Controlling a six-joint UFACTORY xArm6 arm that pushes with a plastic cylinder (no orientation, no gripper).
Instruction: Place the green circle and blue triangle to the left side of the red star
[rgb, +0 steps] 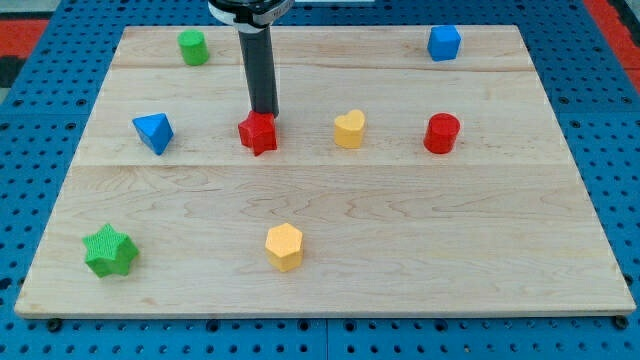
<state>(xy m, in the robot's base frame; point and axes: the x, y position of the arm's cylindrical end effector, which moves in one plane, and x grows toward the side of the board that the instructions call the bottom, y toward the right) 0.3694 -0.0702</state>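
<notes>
The red star (258, 133) lies a little left of the board's middle. My tip (263, 112) is right at the star's top edge, touching or nearly touching it. The blue triangle (153, 132) lies to the star's left, level with it and well apart. The green circle (194, 47) stands near the view's top left, above and left of the star. The rod rises from the tip to the view's top.
A yellow heart (349, 129) and a red cylinder (441, 133) lie right of the star. A blue cube (444, 43) is at the top right. A green star (109, 251) is at the bottom left, a yellow hexagon (284, 246) at the bottom centre. The wooden board (400, 230) is edged by blue pegboard.
</notes>
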